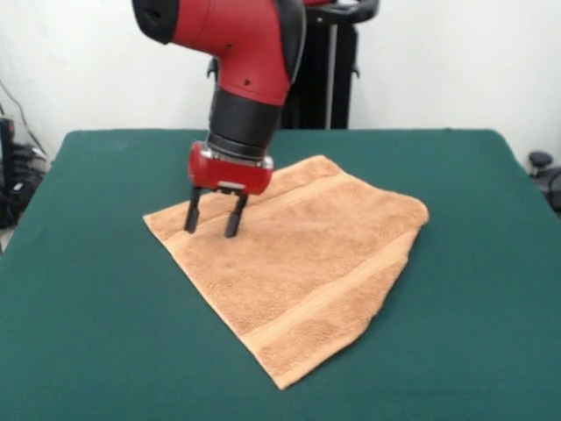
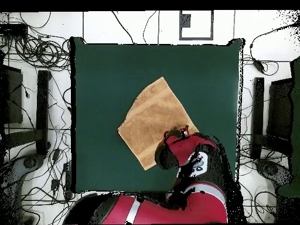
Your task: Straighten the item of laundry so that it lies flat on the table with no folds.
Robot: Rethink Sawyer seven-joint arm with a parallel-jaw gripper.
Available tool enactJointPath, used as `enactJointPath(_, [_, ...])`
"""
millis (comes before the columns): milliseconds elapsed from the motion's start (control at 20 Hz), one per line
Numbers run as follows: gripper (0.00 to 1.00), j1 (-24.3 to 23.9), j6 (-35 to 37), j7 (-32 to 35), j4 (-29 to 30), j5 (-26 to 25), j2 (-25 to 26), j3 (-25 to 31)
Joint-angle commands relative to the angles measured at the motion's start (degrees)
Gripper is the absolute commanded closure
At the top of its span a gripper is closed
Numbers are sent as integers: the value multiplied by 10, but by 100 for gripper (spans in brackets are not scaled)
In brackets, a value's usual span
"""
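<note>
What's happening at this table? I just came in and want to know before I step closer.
A red and black robot arm is working on a tan towel that lies on the green table. Its gripper is open, fingers pointing down over a side corner of the towel, at or just above the cloth. The towel looks mostly spread out, turned diagonally to the table's edges, and nothing is lifted right now.
</note>
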Motion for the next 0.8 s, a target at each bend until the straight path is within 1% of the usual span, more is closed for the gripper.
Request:
enactJointPath(50, [0,5,59,-21,-18,-57,69,-9])
enactJointPath(350, [0,21,63,-6,-33,-68,71,-40])
enactJointPath(450, [0,28,68,-11,-39,-79,68,-56])
enactJointPath(550, [0,25,76,-29,-41,-93,59,-61])
enactJointPath(650, [0,5,96,-61,-34,-105,39,-46])
enactJointPath(800, [0,-52,135,-129,-8,-124,-9,0])
